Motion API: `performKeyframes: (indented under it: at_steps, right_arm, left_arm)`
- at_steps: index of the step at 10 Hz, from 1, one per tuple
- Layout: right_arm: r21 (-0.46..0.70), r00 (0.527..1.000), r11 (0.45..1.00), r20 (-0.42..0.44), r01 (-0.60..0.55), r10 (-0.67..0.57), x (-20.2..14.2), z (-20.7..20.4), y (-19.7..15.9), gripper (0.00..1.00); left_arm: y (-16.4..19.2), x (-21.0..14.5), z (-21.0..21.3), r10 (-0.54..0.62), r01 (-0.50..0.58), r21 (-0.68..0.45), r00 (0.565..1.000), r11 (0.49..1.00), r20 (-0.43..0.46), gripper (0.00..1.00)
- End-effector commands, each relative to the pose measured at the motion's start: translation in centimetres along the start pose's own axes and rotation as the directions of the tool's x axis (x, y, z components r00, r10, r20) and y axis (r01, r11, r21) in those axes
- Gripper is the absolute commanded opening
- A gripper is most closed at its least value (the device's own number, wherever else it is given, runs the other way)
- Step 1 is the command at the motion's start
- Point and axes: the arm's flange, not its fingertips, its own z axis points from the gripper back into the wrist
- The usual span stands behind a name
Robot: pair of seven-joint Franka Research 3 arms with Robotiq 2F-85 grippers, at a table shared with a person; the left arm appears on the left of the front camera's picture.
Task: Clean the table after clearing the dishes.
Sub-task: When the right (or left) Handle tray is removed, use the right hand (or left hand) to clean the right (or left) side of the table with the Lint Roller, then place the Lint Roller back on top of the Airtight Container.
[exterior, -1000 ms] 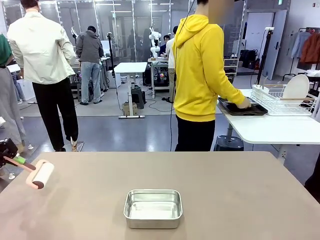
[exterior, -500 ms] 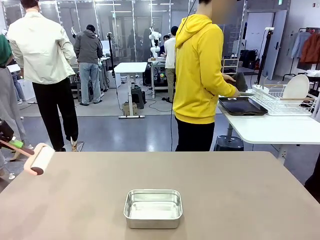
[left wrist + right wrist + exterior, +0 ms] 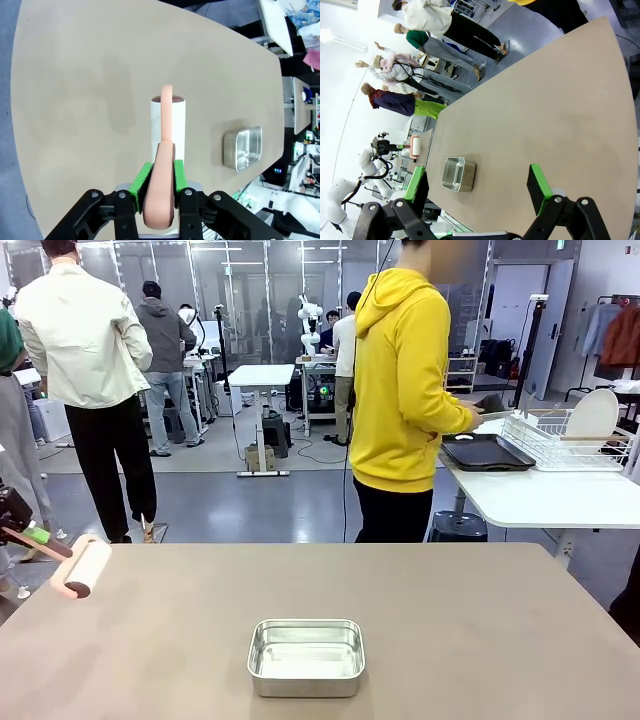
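Observation:
My left gripper [image 3: 20,523] is at the table's far left, shut on the pink handle of a lint roller [image 3: 85,569]. The roller's white drum [image 3: 168,125] hangs well clear over the greyish-brown table [image 3: 450,620] near its left edge. In the left wrist view the left gripper [image 3: 159,192] has both green pads pressed on the handle. My right gripper [image 3: 477,185] is open with nothing between its fingers, high above the table [image 3: 545,100]. The dishes are off the table: a white plate [image 3: 593,414] stands in a rack and a dark tray [image 3: 487,452] lies beside it.
A small steel tin [image 3: 305,655] sits on the table near the front middle, also in the wrist views [image 3: 242,148] [image 3: 458,174]. A person in a yellow hoodie [image 3: 400,390] stands at the white side table [image 3: 540,500] at the far right, handling something dark by the rack. Other people stand behind.
The roller has risen slightly and shifted along the table's left edge. The person's hand has lifted from the tray and now holds a dark item near the rack.

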Motion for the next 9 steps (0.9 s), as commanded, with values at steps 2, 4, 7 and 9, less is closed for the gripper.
performKeyframes:
  at_steps: [2, 4, 7, 9]
  right_arm:
    - [0.007, 1.0, 1.0, -0.008, -0.016, 0.016, -0.1, 0.2, 0.1, 1.0]
    - [0.007, 1.0, 1.0, -0.008, -0.016, 0.016, -0.1, 0.2, 0.1, 1.0]
    - [0.007, 1.0, 1.0, -0.008, -0.016, 0.016, -0.1, 0.2, 0.1, 1.0]
    - [0.007, 1.0, 1.0, -0.008, -0.016, 0.016, -0.1, 0.2, 0.1, 1.0]
  left_arm:
    - [0.0, 0.5, 0.7, -0.012, 0.012, 0.001, 1.0, 1.0, 0.017, 0.23]
    - [0.0, 0.5, 0.7, -0.012, 0.012, 0.001, 1.0, 1.0, 0.017, 0.23]
    - [-0.1, 0.4, 0.4, -0.005, 0.005, 0.003, 1.0, 1.0, 0.008, 0.23]
    - [-4.7, 4.6, 0.3, -0.241, 0.239, -0.027, 0.967, 0.971, -0.081, 0.23]
